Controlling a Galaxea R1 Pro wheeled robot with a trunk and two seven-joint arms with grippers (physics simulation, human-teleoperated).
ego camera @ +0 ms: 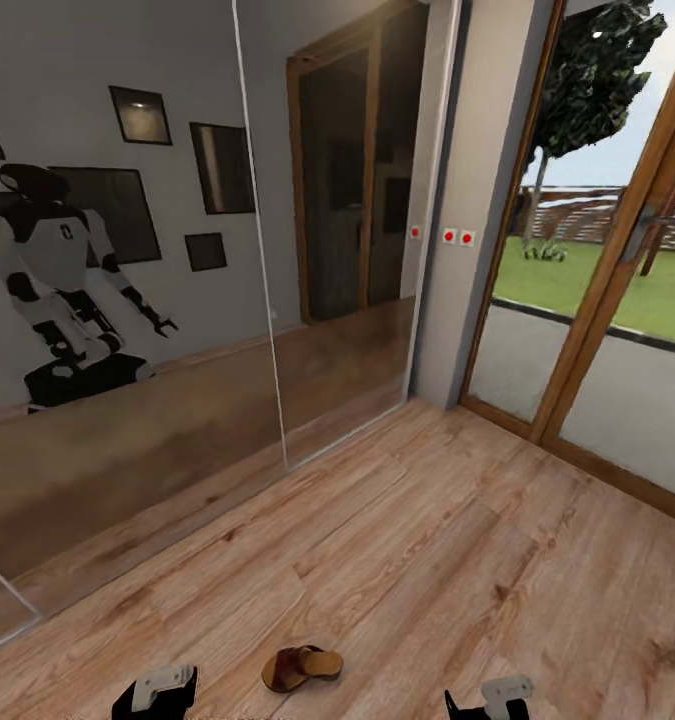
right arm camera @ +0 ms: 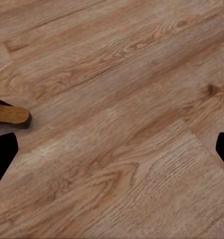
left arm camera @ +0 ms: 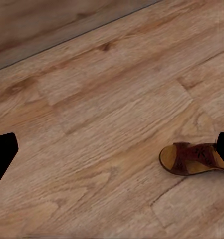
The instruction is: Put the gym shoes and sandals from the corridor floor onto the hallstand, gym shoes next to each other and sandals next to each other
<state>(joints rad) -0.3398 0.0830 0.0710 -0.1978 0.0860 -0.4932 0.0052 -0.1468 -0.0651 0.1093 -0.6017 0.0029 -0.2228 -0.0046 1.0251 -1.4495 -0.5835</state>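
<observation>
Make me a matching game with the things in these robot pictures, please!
Things:
1. sandal
2. mirror
3. glass door
4. wall buttons

Clues:
A. red dots on the grey wall
B. lying on the wood floor, between the two arms
C. shows grass and a tree outside
D. shows a white and black robot in it

Pairs: 1-B, 2-D, 3-C, 4-A
</observation>
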